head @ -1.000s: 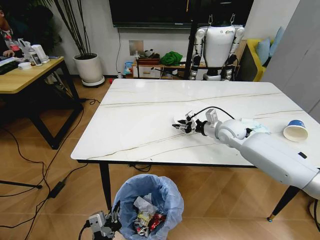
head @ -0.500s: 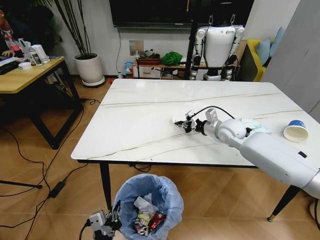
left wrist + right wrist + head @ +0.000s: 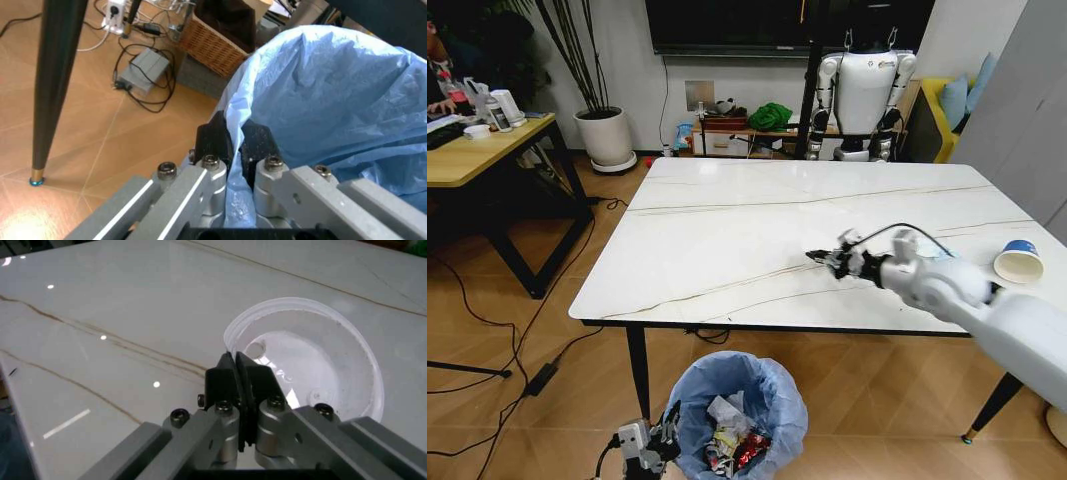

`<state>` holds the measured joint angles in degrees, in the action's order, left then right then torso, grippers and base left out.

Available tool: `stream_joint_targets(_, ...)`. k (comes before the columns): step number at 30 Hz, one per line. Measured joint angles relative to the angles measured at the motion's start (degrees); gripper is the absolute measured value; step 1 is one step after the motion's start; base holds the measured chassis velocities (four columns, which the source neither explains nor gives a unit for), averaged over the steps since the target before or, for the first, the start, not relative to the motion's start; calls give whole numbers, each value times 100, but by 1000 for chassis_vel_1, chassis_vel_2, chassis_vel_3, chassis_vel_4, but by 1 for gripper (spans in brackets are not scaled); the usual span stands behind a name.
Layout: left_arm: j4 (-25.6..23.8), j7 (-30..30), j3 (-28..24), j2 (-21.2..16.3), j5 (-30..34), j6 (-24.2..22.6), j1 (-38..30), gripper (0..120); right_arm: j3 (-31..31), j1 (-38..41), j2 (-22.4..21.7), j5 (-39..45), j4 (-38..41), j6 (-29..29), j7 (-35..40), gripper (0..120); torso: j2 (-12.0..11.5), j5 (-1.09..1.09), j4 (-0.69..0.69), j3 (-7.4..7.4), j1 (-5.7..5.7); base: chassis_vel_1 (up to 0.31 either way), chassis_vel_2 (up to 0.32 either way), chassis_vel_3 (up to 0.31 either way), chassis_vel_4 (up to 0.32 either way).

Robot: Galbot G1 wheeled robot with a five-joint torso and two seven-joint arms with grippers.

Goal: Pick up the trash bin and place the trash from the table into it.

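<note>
The trash bin [image 3: 742, 400], lined with a light-blue bag, hangs low at the table's near edge. My left gripper [image 3: 652, 445] is shut on the bag's rim [image 3: 233, 132]. Inside the bin lie a crushed red can [image 3: 749, 450] and crumpled white paper [image 3: 727, 410]. Above the white marble table [image 3: 727, 230], my right gripper [image 3: 825, 257] is shut on the rim of a clear plastic bowl, holding it just off the surface [image 3: 235, 362]. A blue-white paper cup [image 3: 1018, 261] lies on its side at the table's right edge.
A black table leg [image 3: 637, 370] stands just left of the bin. A tan wooden desk [image 3: 477, 150] is at the left, with cables on the floor beside it. A potted plant [image 3: 605, 135] and a parked white robot [image 3: 862, 90] stand behind the table.
My right gripper has lifted the clear plastic bowl off the table and drawn back to the right. The bin and my left gripper have shifted a little to the right.
</note>
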<state>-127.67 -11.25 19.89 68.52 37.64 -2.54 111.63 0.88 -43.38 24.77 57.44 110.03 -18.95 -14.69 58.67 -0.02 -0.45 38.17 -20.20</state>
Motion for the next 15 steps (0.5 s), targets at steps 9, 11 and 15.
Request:
stream_joint_targets(9, -89, 0, -37, 45, -53, 3, 26, 0, 2481, -2508, -467, 35, 1582, 103, -19, 0, 0, 2, 3, 0, 0, 0, 0, 0, 0)
stream_joint_targets(11, -114, 42, 9, 168, -154, 55, 106, 0, 2678, -2880, -299, -15, 1952, 108, -21, 0, 0, -1, 1, 0, 0, 0, 0, 0, 0)
stream_joint_targets(15, -165, 89, 85, 308, -256, 109, 188, 0, 2603, -3039, 16, -206, 2234, 180, -43, 0, 0, 2, 5, 1, 0, 0, 0, 0, 0)
